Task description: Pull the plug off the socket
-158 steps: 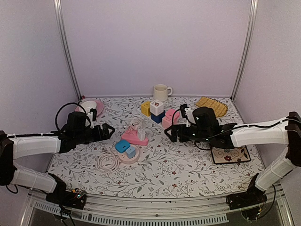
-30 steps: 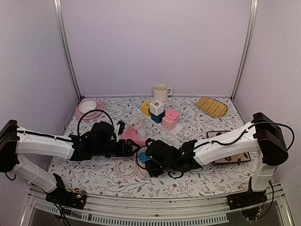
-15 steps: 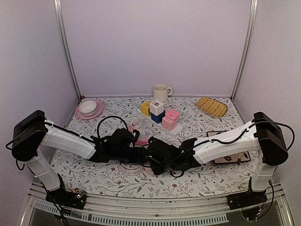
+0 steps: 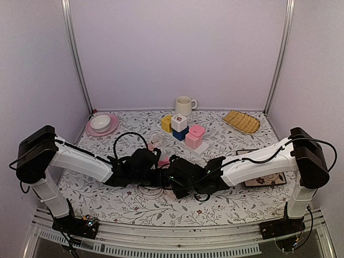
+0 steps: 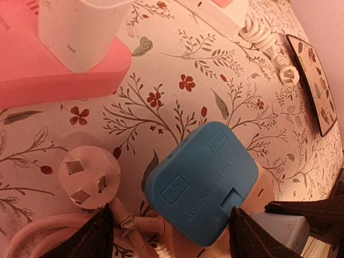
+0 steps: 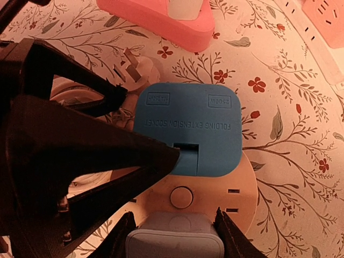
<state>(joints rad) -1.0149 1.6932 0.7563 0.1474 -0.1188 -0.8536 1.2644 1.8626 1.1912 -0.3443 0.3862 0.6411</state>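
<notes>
The round peach socket (image 6: 215, 199) lies on the floral cloth with a blue folding block (image 6: 185, 126) on its top. A pale grey-blue plug (image 6: 174, 239) sits in its near side. My right gripper (image 6: 174, 215) is shut on that plug, one finger against each side. My left gripper (image 5: 171, 212) stands open astride the blue block (image 5: 201, 183); one finger touches the block's tab, the other hangs over the white cable. The plug (image 5: 277, 228) shows at the lower right of the left wrist view. In the top view both grippers (image 4: 167, 177) meet and hide the socket.
A loose white three-pin plug (image 5: 88, 177) and its coiled cable lie beside the socket. A pink socket base (image 6: 161, 21) stands just behind. Further back are stacked blocks (image 4: 177, 124), a cup (image 4: 184, 105), a bowl on a plate (image 4: 101, 123) and a coaster (image 4: 263, 177).
Both arms have come in from the sides to the socket. In the last second the left arm slid right over the blue block and the right jaws narrowed onto the plug.
</notes>
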